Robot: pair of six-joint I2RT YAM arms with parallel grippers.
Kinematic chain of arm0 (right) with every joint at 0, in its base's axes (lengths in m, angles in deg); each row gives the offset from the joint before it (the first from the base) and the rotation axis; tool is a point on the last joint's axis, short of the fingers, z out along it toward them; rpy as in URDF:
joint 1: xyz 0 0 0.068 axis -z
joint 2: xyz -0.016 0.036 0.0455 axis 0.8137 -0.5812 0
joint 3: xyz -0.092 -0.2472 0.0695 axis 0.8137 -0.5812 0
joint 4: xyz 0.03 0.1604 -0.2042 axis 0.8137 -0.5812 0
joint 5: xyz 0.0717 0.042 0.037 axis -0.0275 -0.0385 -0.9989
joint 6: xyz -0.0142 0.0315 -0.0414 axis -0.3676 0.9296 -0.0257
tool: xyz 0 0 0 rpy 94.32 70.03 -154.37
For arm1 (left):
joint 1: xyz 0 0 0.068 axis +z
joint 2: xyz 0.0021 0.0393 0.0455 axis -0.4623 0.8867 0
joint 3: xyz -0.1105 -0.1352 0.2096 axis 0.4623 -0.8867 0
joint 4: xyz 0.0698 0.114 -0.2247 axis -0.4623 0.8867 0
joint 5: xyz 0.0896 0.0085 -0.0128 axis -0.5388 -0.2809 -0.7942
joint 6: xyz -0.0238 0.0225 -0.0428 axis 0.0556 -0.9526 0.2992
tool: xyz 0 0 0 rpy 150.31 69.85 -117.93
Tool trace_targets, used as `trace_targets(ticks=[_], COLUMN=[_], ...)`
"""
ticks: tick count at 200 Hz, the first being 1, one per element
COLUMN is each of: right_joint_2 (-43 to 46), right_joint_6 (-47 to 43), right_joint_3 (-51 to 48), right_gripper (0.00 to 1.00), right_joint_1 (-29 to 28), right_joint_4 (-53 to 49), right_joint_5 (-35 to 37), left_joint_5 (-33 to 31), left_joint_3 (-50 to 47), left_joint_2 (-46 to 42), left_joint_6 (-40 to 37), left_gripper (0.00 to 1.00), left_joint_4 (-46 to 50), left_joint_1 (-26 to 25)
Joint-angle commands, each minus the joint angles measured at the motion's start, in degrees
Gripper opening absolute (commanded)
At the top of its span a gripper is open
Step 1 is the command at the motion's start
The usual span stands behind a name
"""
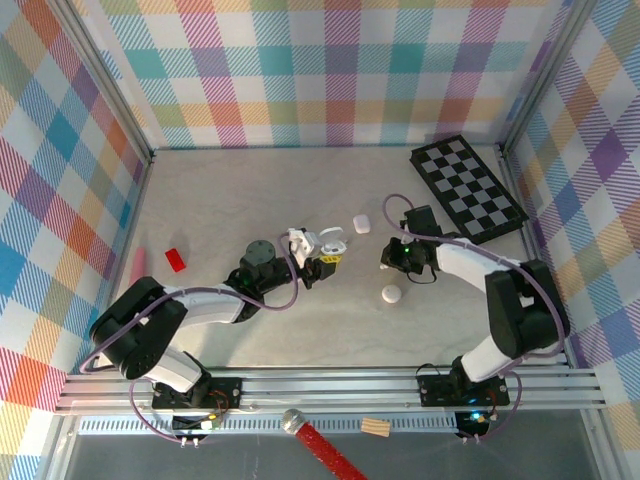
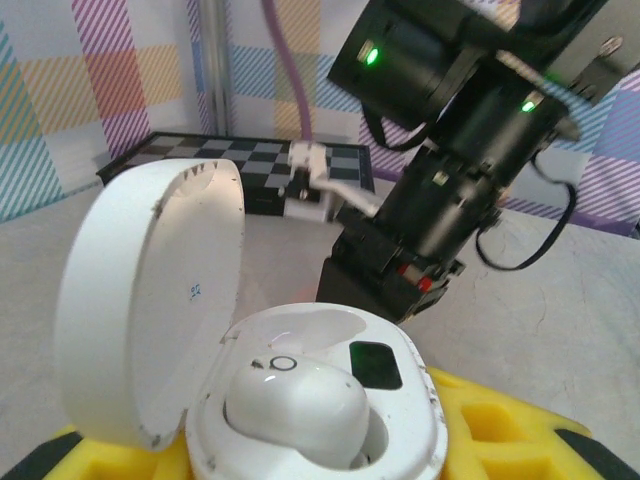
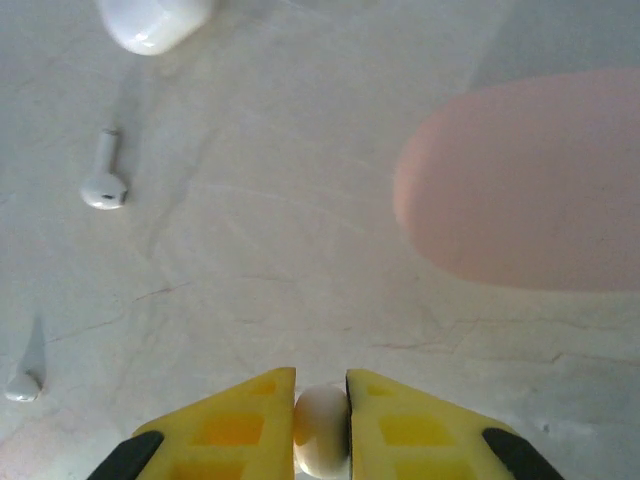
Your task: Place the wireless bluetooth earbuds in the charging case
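Observation:
My left gripper (image 1: 322,252) is shut on the white charging case (image 2: 330,400), which sits between its yellow fingers (image 2: 500,430). The case's lid (image 2: 150,300) stands open. One white earbud (image 2: 300,405) lies in the near socket; the socket beside it looks hollow. My right gripper (image 3: 321,385) is shut on a small white earbud (image 3: 321,430), low over the table just right of the case. In the left wrist view, the black right wrist (image 2: 440,200) hangs close behind the case. A stemmed white earbud (image 3: 103,185) and another tiny one (image 3: 20,385) lie loose on the table.
A closed white case (image 1: 361,223) lies in front of the right gripper, and a pale pink pebble-shaped case (image 1: 391,294) lies behind the grippers. A chessboard (image 1: 467,187) sits at the back right. A red block (image 1: 176,259) and a pink stick (image 1: 137,265) lie at the left.

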Motion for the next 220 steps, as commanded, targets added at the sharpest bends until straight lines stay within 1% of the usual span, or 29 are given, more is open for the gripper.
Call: trace_targets(ticks=[1,38,56,84,97,127,148,185,220], right_joint_2=[5.23,13.52,16.82,20.24,21.22,22.52,22.28,20.53,17.81], right_joint_6=[-3.6,-10.06,-13.4,-17.33,-18.94,-21.82,-23.8,-25.76,-25.7], right_joint_3=[0.83,2.55,3.35,4.89,5.34,7.02,8.76,11.28,13.29], right_gripper=[0.18,0.18,0.18,0.18,0.18,0.18,0.18,0.19,0.19], right_joint_1=[-2.95,-9.08,-11.9,-15.72,-17.66,-21.18,-22.97,-25.02,-25.69], right_joint_4=[-3.2,-4.03,-3.79,-3.5,-2.96,-2.46,-3.33,-3.8,-4.73], right_joint_5=[4.69,10.77,12.53,13.9,15.88,19.04,19.96,20.33,20.12], left_joint_5=[2.09,3.4,3.95,4.74,5.01,4.83,5.28,6.2,7.14], left_joint_3=[1.11,2.07,2.6,3.3,3.49,3.12,3.4,3.32,2.98], left_joint_2=[1.24,1.87,2.05,2.4,2.49,2.24,2.31,2.74,1.76], left_joint_6=[0.83,0.88,0.83,0.74,0.83,0.76,0.65,0.91,1.09], left_gripper=[0.33,0.33,0.33,0.33,0.33,0.33,0.33,0.33,0.33], left_joint_4=[-3.53,-2.55,-1.66,-0.78,-0.55,-0.96,-0.54,-1.64,-2.15], left_joint_1=[0.27,0.6,0.79,0.88,0.89,0.88,0.88,0.88,0.89])
